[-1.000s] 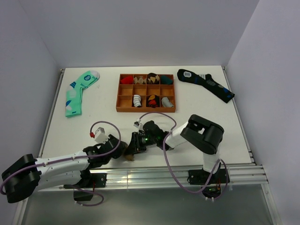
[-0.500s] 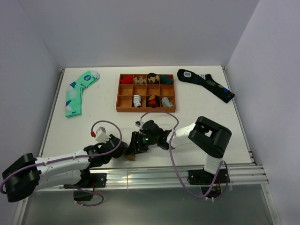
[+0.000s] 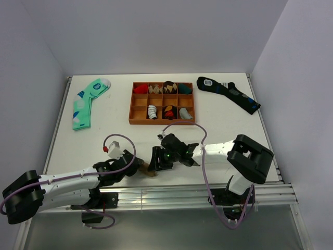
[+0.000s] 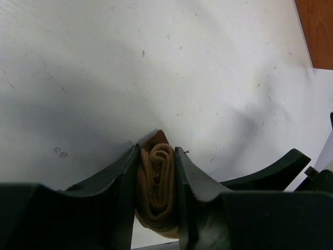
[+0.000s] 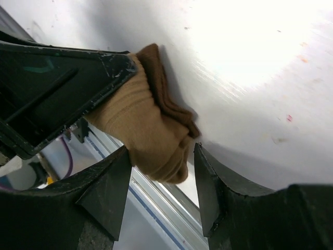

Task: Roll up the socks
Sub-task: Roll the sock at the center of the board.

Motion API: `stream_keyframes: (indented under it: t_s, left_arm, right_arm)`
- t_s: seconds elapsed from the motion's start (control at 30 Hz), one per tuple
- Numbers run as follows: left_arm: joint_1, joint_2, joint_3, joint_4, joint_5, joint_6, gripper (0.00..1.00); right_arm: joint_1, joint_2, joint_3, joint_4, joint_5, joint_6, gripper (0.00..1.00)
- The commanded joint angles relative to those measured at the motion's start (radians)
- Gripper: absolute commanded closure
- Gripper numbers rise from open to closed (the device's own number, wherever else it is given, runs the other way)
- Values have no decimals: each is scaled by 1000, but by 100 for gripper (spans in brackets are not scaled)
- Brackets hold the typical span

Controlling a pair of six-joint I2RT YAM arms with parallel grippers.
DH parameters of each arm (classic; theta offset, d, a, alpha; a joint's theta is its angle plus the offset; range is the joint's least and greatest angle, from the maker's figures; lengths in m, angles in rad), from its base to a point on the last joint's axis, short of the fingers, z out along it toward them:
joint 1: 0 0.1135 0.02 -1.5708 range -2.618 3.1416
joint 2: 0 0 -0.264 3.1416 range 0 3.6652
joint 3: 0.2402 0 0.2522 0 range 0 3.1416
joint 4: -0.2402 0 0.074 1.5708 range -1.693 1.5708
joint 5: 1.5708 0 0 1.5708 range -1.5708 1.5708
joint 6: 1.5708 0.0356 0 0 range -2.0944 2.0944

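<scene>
The tan-brown socks [image 3: 149,171] are a tight roll at the table's near edge. In the left wrist view the roll [image 4: 156,185] is squeezed between my fingers and its spiral end shows. My left gripper [image 3: 139,167] [image 4: 156,156] is shut on it. My right gripper [image 3: 156,161] [image 5: 161,153] is open with its jaws on either side of the roll's other end [image 5: 148,130]; a gap shows beside the right jaw. The left gripper's dark finger [image 5: 52,88] presses the roll from the left in the right wrist view.
A wooden tray [image 3: 162,122] with rolled socks in its compartments stands at the back centre. A mint-green dotted sock [image 3: 86,101] lies at the back left and a dark navy sock [image 3: 229,92] at the back right. The aluminium rail [image 3: 182,190] runs just below the roll.
The right arm's elbow has swung to the right. The right gripper has shifted slightly right along the near edge. The left gripper has stayed shut on the roll.
</scene>
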Motion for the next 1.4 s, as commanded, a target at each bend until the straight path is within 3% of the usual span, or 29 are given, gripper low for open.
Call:
stream_keyframes:
  t_s: [0.0, 0.6, 0.77, 0.87, 0.9, 1.0, 1.1, 1.37]
  left_arm:
    - [0, -7, -7, -80, -27, 29, 100]
    - [7, 88, 17, 0, 19, 84, 100]
    - [23, 90, 14, 23, 40, 106, 100]
    - [34, 96, 16, 38, 54, 127, 100]
    - [37, 97, 12, 44, 59, 133, 100]
    - [42, 102, 3, 69, 74, 143, 100]
    - [45, 94, -4, 83, 83, 146, 99]
    - [60, -30, -1, -9, 39, 170, 56]
  right_arm:
    - [-11, -31, -25, -213, 125, -64, 43]
    - [93, 45, 125, -250, 165, -221, 43]
    - [105, 84, 130, -207, 154, -210, 47]
    - [105, 127, 131, -184, 137, -185, 65]
    - [107, 134, 130, -169, 124, -178, 80]
    - [107, 165, 127, -164, 105, -150, 94]
    - [107, 193, 130, -165, 97, -122, 100]
    - [84, 256, 138, -190, 91, -72, 100]
